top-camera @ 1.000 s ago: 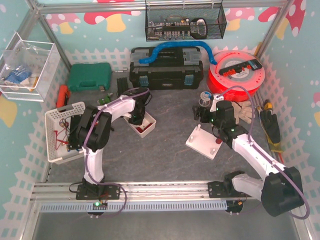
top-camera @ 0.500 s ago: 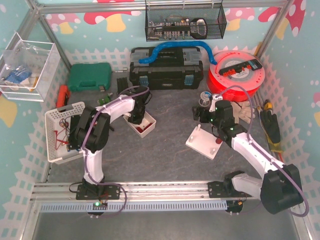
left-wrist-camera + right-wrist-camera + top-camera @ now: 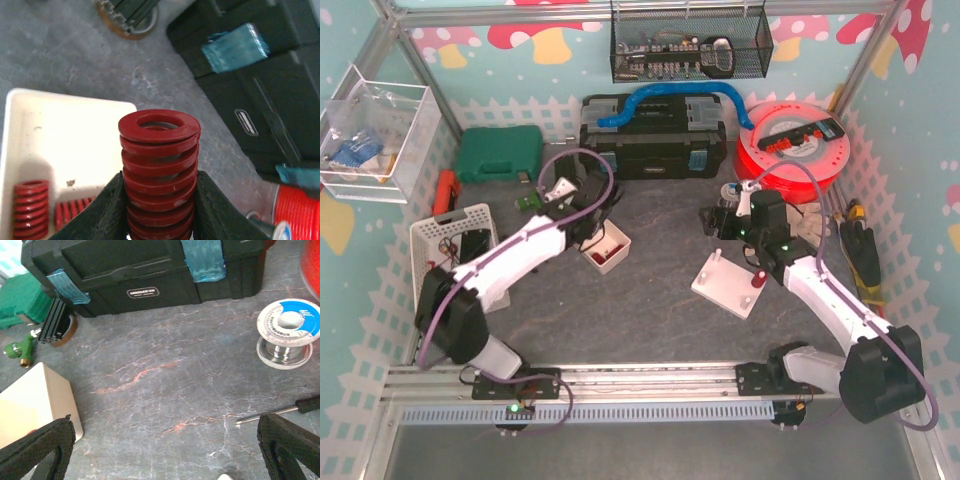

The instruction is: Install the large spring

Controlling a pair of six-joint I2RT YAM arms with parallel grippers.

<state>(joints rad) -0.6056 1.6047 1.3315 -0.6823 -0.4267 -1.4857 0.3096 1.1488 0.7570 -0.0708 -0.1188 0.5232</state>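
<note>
Over the white tray (image 3: 70,130), your left pincer (image 3: 159,202) clamps the large spring (image 3: 159,150) upright; smaller red springs (image 3: 31,202) lie in the tray at 7 o'clock. Your right pincer (image 3: 162,447) gapes wide and empty above the table (image 3: 165,365), with the white peg plate (image 3: 725,288) at its 6 o'clock.

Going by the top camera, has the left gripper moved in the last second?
Yes. The left gripper, shut on the large spring, has risen straight up over the small white tray.
</note>
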